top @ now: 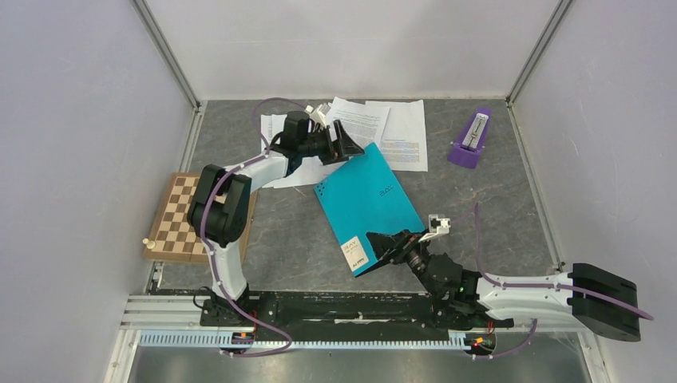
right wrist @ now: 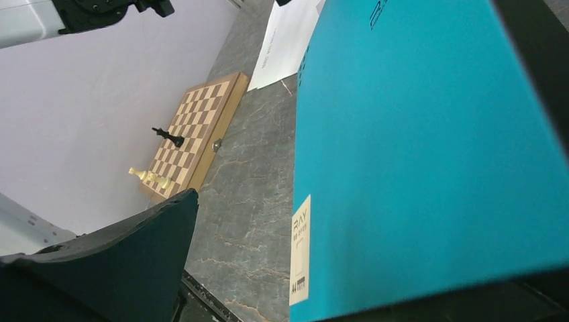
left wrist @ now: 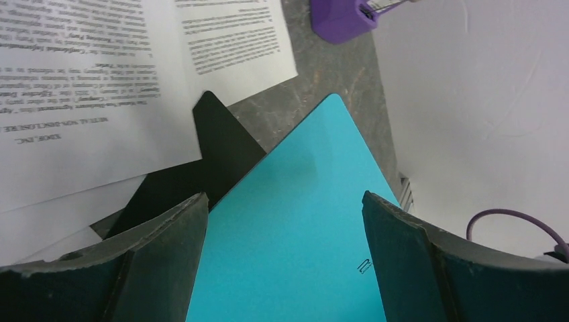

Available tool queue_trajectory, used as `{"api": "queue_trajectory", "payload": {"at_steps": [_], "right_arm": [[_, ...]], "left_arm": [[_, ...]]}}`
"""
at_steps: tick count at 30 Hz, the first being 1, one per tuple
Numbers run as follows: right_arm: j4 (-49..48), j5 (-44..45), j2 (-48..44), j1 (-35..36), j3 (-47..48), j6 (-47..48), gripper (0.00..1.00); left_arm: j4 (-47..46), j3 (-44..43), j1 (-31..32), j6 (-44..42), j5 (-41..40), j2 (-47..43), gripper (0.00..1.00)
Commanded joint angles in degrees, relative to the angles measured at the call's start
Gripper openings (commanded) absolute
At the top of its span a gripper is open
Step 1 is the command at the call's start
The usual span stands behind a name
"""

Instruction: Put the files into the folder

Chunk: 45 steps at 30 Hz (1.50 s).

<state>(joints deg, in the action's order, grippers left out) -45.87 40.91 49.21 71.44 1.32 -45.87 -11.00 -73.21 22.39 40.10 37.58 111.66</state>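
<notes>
Left wrist view: the left gripper [left wrist: 282, 201] is released, its two dark fingers [left wrist: 154, 261] spread wide at the bottom of the frame. The folder [left wrist: 295, 235] and its teal cover fill the gap between them, with its rounded corner pointing toward the top of the frame. Neither finger pinches it. A black flap [left wrist: 215, 154] of the folder's inside sticks out at the left of that corner. The files [left wrist: 100, 80], white sheets of dense black text, partly cover the flap and spread across the upper left. A purple object [left wrist: 342, 13] sits at the top edge.

In the right wrist view the right gripper [top: 393, 244] is released too, its jaws as wide as they go. One finger [right wrist: 121, 268] sits at the lower left, apart from the folder. The teal cover, with its white label [right wrist: 300, 248], lies across the right half of the frame. Whether the other finger touches it I cannot tell.

From the top external camera the folder lies partly open and tilted at the centre of the grey table [top: 295, 239]. The left gripper is at its upper corner and the right gripper at its lower, labelled corner. The files lie fanned just above it. A chessboard [top: 184, 215] sits at the left edge.
</notes>
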Motion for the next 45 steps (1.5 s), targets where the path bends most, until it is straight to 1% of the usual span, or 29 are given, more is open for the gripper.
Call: {"api": "queue_trajectory", "payload": {"at_steps": [1, 4, 7, 9, 12, 15, 17, 20, 22, 27, 31, 33, 37, 45], "right_arm": [[4.23, 2.56, 1.86, -0.25, 7.08, 2.72, 0.95], [11.88, 4.4, 2.75, -0.23, 10.76, 4.16, 0.84], [16.76, 5.94, 2.54, 0.0, 13.11, 6.19, 0.72], [18.82, 6.64, 2.02, 0.47, 14.32, 7.79, 0.67], [20.29, 7.22, 1.3, 2.03, 16.44, 11.75, 0.65], [21.28, 6.17, 2.13, 3.33, 19.54, 16.01, 0.67], [21.62, 3.98, 3.52, 4.05, 21.77, 18.41, 0.69], [22.51, 1.14, 6.42, 5.53, 25.19, 22.0, 0.74], [23.94, 0.1, 8.91, 7.42, 28.47, 24.63, 0.8], [26.33, -0.31, 15.81, 13.69, 35.75, 30.48, 0.88], [27.2, -1.5, 19.93, 18.21, 39.89, 32.87, 0.93], [27.43, -1.83, 21.89, 20.1, 41.08, 33.11, 0.96], [27.43, -3.06, 25.28, 22.13, 42.72, 32.89, 0.98], [26.62, -8.75, 29.72, 25.02, 44.74, 31.98, 0.98]], "left_arm": [[-2.86, 0.79, 0.63, 3.64, 4.36, -5.38, 0.9], [1.67, -0.13, 0.56, 2.52, 1.85, -8.53, 0.9], [10.27, -1.67, 0.71, -0.08, -4.27, -13.35, 0.9], [18.72, -3.15, 0.72, -2.18, -10.66, -16.63, 0.9], [31.13, -5.06, 0.89, -4.71, -23.23, -21.64, 0.9], [38.52, -4.44, 0.94, -5.37, -35.62, -27.61, 0.9], [41.47, -3.64, 0.97, -5.17, -41.18, -31.51, 0.9], [45.02, -2.71, 1.05, -4.57, -45.43, -36.49, 0.9], [47.57, -2.24, 1.04, -4.25, -47.86, -39.72, 0.9], [50.01, 0.89, 1.05, -4.85, -49.77, -46.54, 0.9], [53.04, 2.19, 1.02, -6.16, -53.13, -49.72, 0.9], [53.51, 3.33, 1.0, -6.18, -53.0, -51.31, 0.9], [54.54, 6.33, 1.01, -5.03, -53.16, -54.74, 0.9], [56.55, 13.63, 1.03, -2.51, -57.7, -59.48, 0.9]]}}
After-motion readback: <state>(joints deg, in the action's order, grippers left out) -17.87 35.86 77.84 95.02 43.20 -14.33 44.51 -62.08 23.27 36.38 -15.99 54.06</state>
